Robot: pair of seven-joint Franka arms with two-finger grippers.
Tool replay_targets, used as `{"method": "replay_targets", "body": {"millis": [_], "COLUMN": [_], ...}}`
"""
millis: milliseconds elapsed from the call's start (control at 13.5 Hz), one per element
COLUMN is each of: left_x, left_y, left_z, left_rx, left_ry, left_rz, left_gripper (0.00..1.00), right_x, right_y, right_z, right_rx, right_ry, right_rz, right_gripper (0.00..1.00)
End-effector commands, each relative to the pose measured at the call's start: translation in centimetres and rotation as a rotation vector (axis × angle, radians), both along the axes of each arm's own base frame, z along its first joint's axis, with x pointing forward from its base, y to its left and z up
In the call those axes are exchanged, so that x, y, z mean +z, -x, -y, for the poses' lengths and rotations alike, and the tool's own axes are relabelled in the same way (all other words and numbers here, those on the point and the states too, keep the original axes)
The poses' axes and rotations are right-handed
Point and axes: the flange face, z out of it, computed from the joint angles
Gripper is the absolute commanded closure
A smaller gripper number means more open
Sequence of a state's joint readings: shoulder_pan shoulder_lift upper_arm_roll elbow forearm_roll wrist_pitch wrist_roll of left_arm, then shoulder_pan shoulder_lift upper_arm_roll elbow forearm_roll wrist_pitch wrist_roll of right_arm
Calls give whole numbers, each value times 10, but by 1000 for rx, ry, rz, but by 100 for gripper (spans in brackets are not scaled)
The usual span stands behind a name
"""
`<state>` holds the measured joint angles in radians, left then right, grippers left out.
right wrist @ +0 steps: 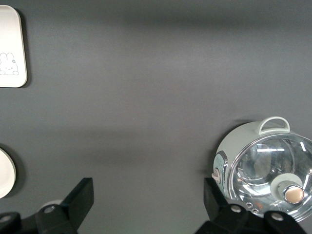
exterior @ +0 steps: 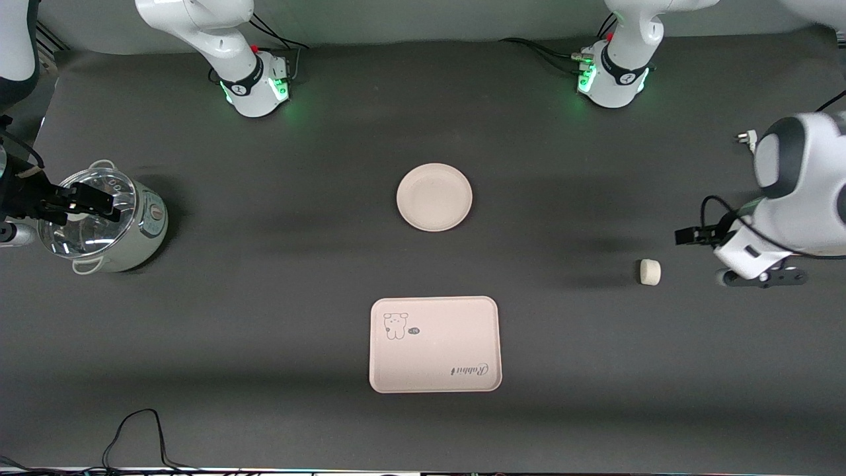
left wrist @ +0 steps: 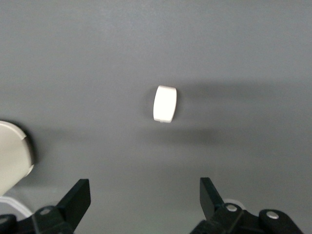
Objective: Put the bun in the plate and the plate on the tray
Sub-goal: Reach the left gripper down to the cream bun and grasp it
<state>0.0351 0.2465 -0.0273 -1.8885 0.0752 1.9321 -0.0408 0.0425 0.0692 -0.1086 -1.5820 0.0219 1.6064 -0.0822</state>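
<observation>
Bun, small off-white stubby cylinder [exterior: 649,272] [left wrist: 164,104], lies on its side; my left gripper [left wrist: 144,200] hovers above, fingers spread; right gripper [right wrist: 147,202] likewise spread, waits.

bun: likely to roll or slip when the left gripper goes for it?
The bun is a stubby cylinder apparently lying on its curved side, so a nudge may roll it. Its surface looks smooth, possibly slippery. It is small, probably light. The left gripper is open.

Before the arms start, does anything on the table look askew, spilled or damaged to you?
Nothing stands out. The bun lies alone on bare table under the open left gripper, the plate and tray sit flat and apart, and the right gripper hangs open over the lidded pot.
</observation>
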Motion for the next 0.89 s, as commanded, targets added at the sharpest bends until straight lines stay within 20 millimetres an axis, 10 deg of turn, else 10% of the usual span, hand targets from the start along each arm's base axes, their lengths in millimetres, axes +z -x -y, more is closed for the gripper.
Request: {"method": "replay_targets", "body": {"millis": [0, 520, 817], "left_x": [-76, -168, -177], "left_y": [7, 0, -1], "left_z": [-5, -3, -7], "left_rx": [18, 19, 27], "left_ry": [14, 25, 28], "left_rz": [4, 29, 41], "left_gripper": [0, 0, 0], "right_x": [4, 4, 3], "right_y": [8, 8, 8], "right_z": [-1, -1, -1], "right_rx": [24, 25, 26], "right_ry": [20, 20, 20], "right_rz": [-3, -3, -4], "right_gripper": [0, 0, 0]}}
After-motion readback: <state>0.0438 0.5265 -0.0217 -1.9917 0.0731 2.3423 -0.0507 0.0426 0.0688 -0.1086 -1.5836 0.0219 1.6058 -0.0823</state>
